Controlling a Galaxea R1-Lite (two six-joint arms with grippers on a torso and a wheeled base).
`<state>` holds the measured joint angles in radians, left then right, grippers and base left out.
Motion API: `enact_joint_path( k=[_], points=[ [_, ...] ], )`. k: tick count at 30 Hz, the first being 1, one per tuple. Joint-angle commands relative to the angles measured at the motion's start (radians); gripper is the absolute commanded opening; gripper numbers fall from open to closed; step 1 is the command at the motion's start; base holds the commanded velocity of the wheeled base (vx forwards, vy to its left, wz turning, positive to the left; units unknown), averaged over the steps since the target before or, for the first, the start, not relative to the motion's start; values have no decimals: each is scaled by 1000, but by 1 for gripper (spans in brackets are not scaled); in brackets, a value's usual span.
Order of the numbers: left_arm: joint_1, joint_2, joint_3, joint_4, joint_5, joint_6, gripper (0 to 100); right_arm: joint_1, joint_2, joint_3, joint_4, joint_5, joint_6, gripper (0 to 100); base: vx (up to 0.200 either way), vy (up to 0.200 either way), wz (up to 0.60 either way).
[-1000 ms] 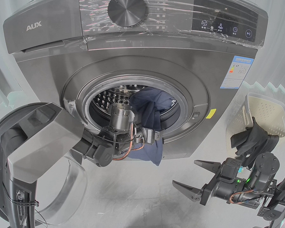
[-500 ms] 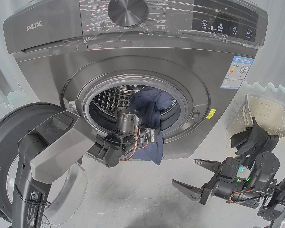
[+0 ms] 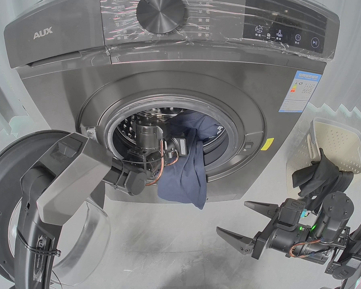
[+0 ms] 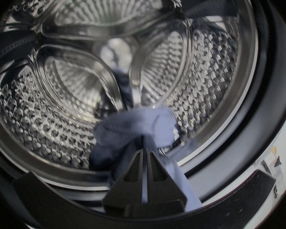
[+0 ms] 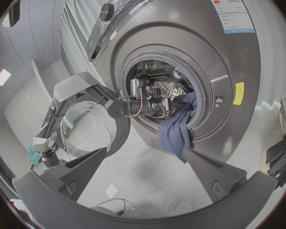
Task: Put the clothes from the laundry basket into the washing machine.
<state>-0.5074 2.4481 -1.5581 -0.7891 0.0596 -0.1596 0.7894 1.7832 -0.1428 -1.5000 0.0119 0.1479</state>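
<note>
Centre frame, soft navy cloth (image 3: pixel 184 173) is pinched by the closed left gripper (image 4: pixel 145 156) inside the dimpled steel drum (image 4: pixel 38 118); lower right, the right gripper (image 3: pixel 233 217) is held wide, empty.

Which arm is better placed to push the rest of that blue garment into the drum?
Left. The left gripper is shut on the blue garment at the drum mouth; the right gripper hangs open, low near the laundry basket.

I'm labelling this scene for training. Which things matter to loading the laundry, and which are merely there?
Job: washing machine; navy garment hanging out of it, gripped by left hand; laundry basket; dark clothes hanging from it; open right hand.
Merely there: energy label; yellow sticker; plastic film.
</note>
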Motion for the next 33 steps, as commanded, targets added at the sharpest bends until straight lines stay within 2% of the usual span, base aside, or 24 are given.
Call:
enact_joint_path(
  k=[1,4,9,10,16,28,33],
  points=[
    [21,17,-89,-9,19,-5,0,4,5,-3,0,-1,1,100,0,0,0],
    [21,42,-140,-21,46,-6,0,4,5,-1,0,-9,1,100,0,0,0],
    [9,17,-46,-22,32,-3,0,4,5,-3,0,-10,1,100,0,0,0],
    [3,0,-20,-22,28,-3,100,4,5,-3,0,-9,1,100,0,0,0],
    [-42,-54,96,-4,-27,-5,100,4,4,-3,0,-10,1,100,0,0,0],
    [-49,8,115,-15,-29,12,100,4,2,-8,0,-10,1,100,0,0,0],
    [-49,46,105,-25,-30,29,100,4,2,-8,0,-10,1,100,0,0,0]
  ],
)
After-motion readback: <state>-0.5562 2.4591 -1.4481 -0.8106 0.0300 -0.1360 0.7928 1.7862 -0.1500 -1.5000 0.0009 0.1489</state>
